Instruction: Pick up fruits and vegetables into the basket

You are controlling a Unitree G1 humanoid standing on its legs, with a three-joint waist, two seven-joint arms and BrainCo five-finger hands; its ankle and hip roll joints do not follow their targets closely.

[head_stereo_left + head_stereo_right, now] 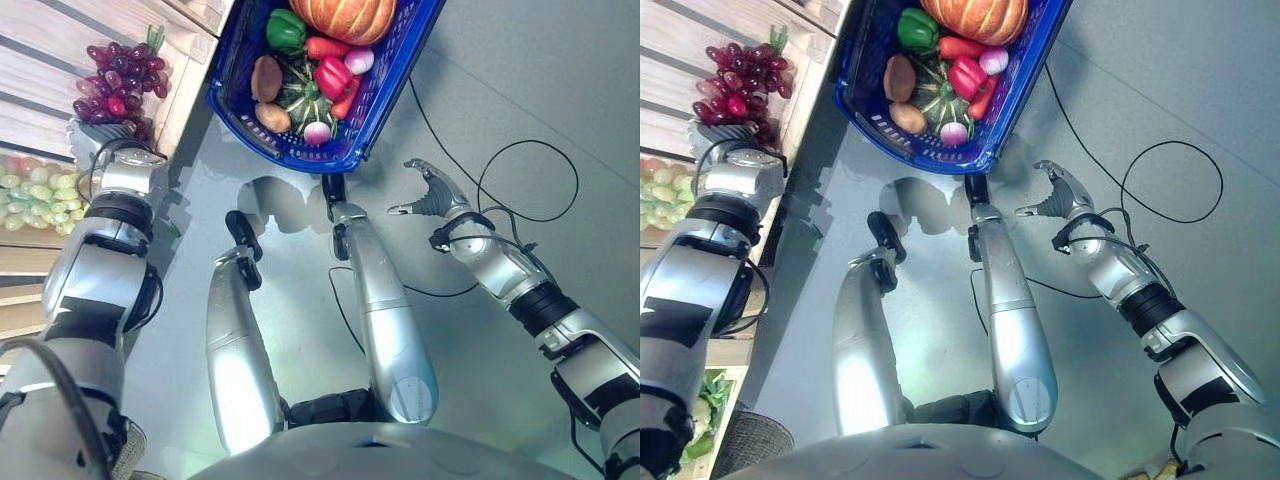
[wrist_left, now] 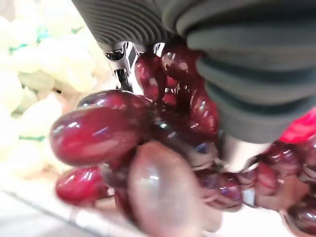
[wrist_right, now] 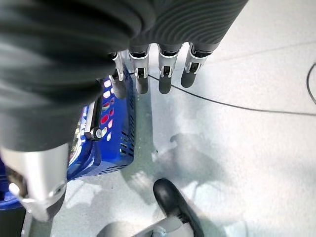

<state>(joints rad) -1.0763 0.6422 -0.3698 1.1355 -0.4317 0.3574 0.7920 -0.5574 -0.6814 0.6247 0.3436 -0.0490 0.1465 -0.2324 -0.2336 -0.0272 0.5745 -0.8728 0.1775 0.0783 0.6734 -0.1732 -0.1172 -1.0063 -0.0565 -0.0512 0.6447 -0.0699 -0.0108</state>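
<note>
Left eye view: blue basket [image 1: 352,150] of vegetables on the floor; red grapes [image 1: 120,80] on the shelf [image 1: 40,55].
Left wrist view: left hand [image 2: 237,64] against the grapes, fingers' state unclear.
Right wrist view: right hand [image 3: 98,39] fingers released beside the basket.
</note>
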